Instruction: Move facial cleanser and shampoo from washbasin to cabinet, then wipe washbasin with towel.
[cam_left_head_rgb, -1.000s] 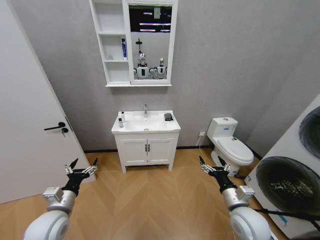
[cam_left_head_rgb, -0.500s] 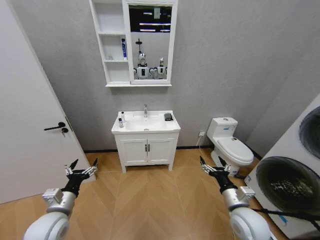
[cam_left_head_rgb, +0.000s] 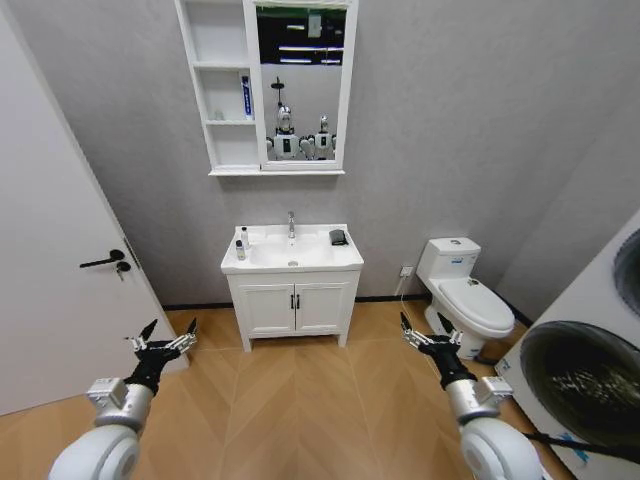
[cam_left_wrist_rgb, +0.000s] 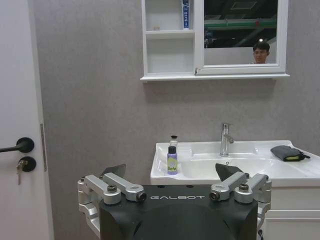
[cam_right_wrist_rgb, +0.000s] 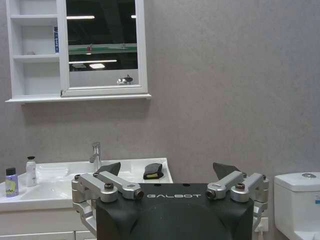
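Both bottles (cam_left_head_rgb: 240, 243) stand upright on the left side of the washbasin (cam_left_head_rgb: 292, 262), well ahead of the left end effector (cam_left_head_rgb: 160, 345), which is held level with its fingers spread apart. The right end effector (cam_left_head_rgb: 425, 338) is held just as level, fingers also apart, and sits farther off. The towel (cam_left_head_rgb: 338, 237) lies on the washbasin's far right side, below the cabinet (cam_left_head_rgb: 222, 90).

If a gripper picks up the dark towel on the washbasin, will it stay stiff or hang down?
The towel is folded cloth lying low on the washbasin rim, so it probably droops and may unfold when lifted. It looks small, likely light. Pushed, it would likely slide or bunch rather than roll.
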